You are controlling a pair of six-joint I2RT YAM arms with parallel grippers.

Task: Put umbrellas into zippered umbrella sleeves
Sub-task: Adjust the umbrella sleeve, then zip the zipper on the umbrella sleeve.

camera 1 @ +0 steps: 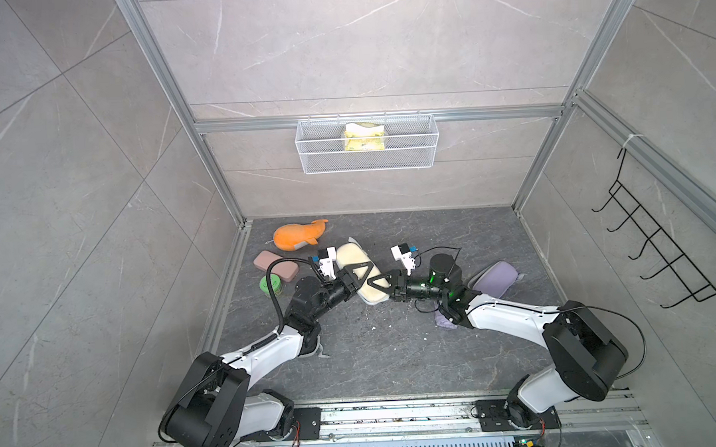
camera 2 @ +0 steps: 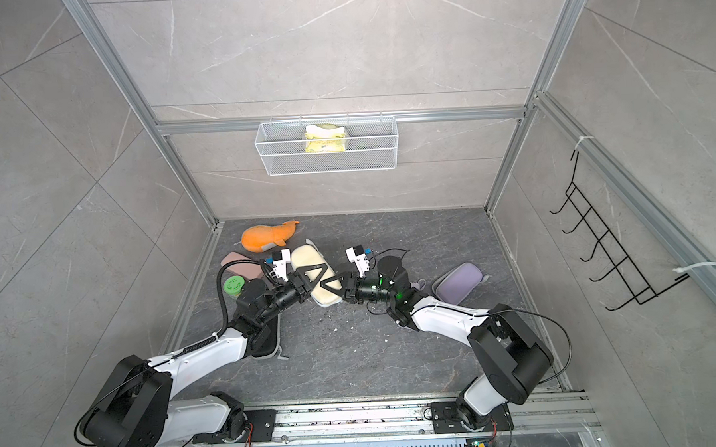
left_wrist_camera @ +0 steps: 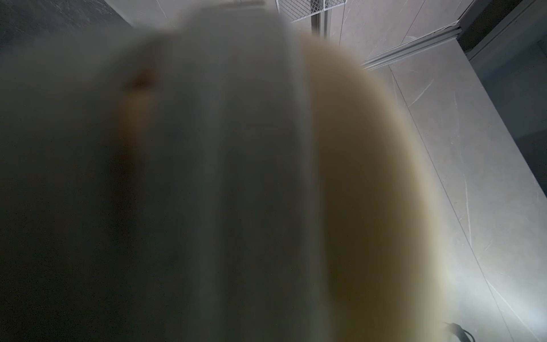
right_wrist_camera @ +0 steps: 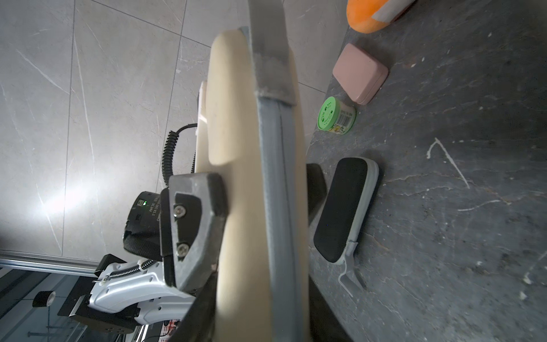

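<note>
**Blurred sleeve fills the lens**

A cream sleeve (left_wrist_camera: 370,192), far out of focus, fills most of the frame, with a grey band (left_wrist_camera: 236,177) running down its middle. A corner of white wire mesh basket (left_wrist_camera: 305,10) shows at the top centre. An aluminium rail (left_wrist_camera: 414,49) crosses the upper right, above grey marbled wall tiles (left_wrist_camera: 461,154). Dark floor (left_wrist_camera: 44,17) shows at the upper left.

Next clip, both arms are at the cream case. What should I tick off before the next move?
1. Left gripper jaws on cream sleeve: ok, one pressed against its shell.
2. Right gripper holding it: ok, it sits between the jaws.
3. Zip edging shut along the visible run: ok, looks closed.
4. Umbrella inside: cannot tell.
5. Left wrist view usable: not ok, blurred by something cream up close.
6. Black sleeve out of the way: ok, lies apart on the floor.
</note>
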